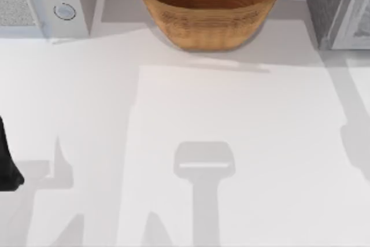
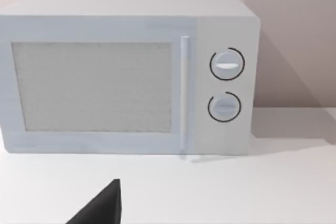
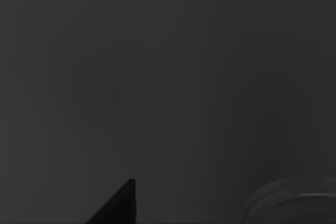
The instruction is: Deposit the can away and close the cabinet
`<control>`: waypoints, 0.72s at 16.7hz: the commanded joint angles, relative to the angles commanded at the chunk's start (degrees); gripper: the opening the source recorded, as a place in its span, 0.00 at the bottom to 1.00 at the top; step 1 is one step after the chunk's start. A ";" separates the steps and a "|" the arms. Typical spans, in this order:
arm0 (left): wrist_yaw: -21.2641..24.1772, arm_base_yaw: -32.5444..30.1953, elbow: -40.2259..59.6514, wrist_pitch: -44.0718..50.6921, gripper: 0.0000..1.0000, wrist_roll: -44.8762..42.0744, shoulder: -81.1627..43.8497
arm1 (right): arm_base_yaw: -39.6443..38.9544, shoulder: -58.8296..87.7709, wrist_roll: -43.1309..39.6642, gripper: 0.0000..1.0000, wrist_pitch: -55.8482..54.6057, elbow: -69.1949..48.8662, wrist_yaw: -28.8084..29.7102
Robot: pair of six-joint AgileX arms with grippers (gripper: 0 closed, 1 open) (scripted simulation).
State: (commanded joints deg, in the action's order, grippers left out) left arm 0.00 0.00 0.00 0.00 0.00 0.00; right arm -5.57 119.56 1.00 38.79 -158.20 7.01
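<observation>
With the right wrist view dark and both grippers' finger state impossible to tell, the can is looking light, rigid, slippery, best gripped mid-body.

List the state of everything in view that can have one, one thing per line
Microwave: door shut, upright at the table's far left.
Basket: upright at the far middle, nothing seen inside.
Cabinet: at the far right, door state unclear.
Left arm: at the left edge.
Right wrist view: dark.
</observation>
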 joint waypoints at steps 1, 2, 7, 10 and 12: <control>0.00 0.00 0.00 0.00 1.00 0.00 0.00 | 0.00 0.00 0.00 1.00 0.00 0.00 0.00; 0.00 0.00 0.00 0.00 1.00 0.00 0.00 | 0.00 0.00 0.00 1.00 0.00 0.00 0.00; 0.00 0.00 0.00 0.00 1.00 0.00 0.00 | -0.10 -0.50 -0.07 1.00 -0.27 0.57 -0.11; 0.00 0.00 0.00 0.00 1.00 0.00 0.00 | 0.07 -5.12 -0.62 1.00 -2.61 5.82 -1.08; 0.00 0.00 0.00 0.00 1.00 0.00 0.00 | 0.30 -10.83 -1.19 1.00 -5.26 12.24 -2.10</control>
State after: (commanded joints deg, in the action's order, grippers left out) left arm 0.00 0.00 0.00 0.00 0.00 0.00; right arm -5.28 108.73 -0.20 33.53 -145.96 4.91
